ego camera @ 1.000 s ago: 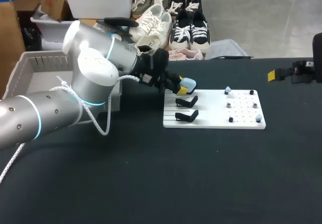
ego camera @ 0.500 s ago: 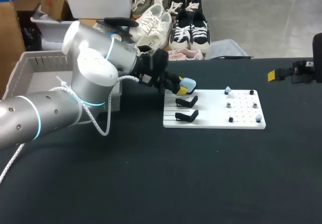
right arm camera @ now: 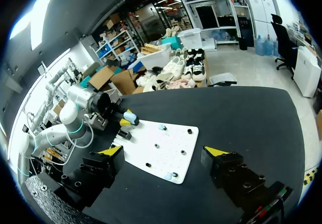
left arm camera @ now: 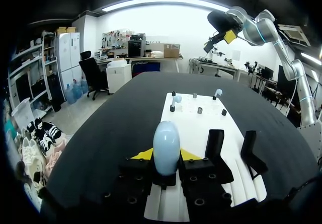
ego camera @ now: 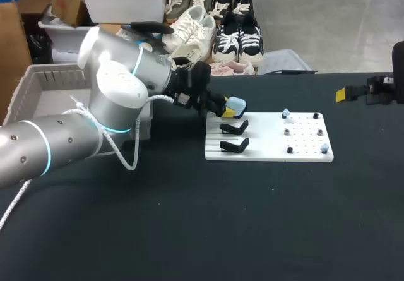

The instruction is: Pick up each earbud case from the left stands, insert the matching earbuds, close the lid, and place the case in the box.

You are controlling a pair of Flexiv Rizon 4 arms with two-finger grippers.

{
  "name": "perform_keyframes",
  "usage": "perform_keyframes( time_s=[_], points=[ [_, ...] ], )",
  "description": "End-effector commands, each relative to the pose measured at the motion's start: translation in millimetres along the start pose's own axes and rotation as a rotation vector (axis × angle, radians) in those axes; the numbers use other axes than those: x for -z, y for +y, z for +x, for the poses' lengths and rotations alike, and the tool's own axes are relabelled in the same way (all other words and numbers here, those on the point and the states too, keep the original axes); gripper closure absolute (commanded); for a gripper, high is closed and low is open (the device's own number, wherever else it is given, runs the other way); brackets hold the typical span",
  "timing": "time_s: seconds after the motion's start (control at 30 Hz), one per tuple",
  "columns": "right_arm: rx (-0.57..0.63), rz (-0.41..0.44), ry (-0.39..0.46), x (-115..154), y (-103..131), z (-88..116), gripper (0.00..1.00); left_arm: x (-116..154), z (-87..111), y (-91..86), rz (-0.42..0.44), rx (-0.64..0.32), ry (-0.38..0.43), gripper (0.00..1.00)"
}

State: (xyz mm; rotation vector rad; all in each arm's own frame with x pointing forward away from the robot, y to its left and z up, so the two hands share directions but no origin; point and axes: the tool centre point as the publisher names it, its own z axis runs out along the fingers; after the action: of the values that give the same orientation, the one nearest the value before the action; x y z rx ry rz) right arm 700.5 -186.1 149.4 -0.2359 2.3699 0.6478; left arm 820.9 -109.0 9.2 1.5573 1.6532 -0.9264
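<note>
Left gripper (left arm camera: 166,156) clamped on the pale blue earbud case (ego camera: 236,106) at the white board's (ego camera: 303,149) left edge, beside two bare black stands (ego camera: 235,128). The case looked light, rigid and smooth, probably slippery, and best held by its flat sides. Open tabletop lay toward the grey box (ego camera: 44,79). The right gripper (right arm camera: 165,153) stood spread, well apart.

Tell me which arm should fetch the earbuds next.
Right, probably: the right gripper is open and empty, facing the white board, while the left gripper is shut on the light blue case.
</note>
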Motion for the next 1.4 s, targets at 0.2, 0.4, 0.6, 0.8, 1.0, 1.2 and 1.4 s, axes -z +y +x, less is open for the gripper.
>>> perform_keyframes(
  time_s=[0.2,0.4,0.6,0.8,1.0,1.2,1.4],
  points=[
    [0.000,0.000,0.001,0,0,0,0.00,1,-0.8,-2.7,-0.011,0.007,-0.002,1.00],
    [0.000,0.000,0.001,0,0,0,0.00,12,-11.3,-3.7,-0.039,0.024,-0.019,1.00],
    [0.000,0.000,0.001,0,0,0,0.00,20,-25.7,-5.0,-0.047,0.017,-0.026,1.00],
    [0.000,0.000,0.001,0,0,0,0.00,22,-39.8,-14.4,-0.038,0.000,-0.049,1.00],
    [0.000,0.000,0.001,0,0,0,0.00,21,-48.2,-19.9,-0.022,-0.011,-0.046,1.00],
    [0.009,-0.008,0.005,-2,2,0,0.00,19,-56.2,-20.8,-0.049,0.015,-0.068,1.00],
    [0.046,-0.005,0.070,-18,21,-1,0.00,19,-68.9,-24.5,-0.073,0.044,-0.095,1.00]
  ],
)
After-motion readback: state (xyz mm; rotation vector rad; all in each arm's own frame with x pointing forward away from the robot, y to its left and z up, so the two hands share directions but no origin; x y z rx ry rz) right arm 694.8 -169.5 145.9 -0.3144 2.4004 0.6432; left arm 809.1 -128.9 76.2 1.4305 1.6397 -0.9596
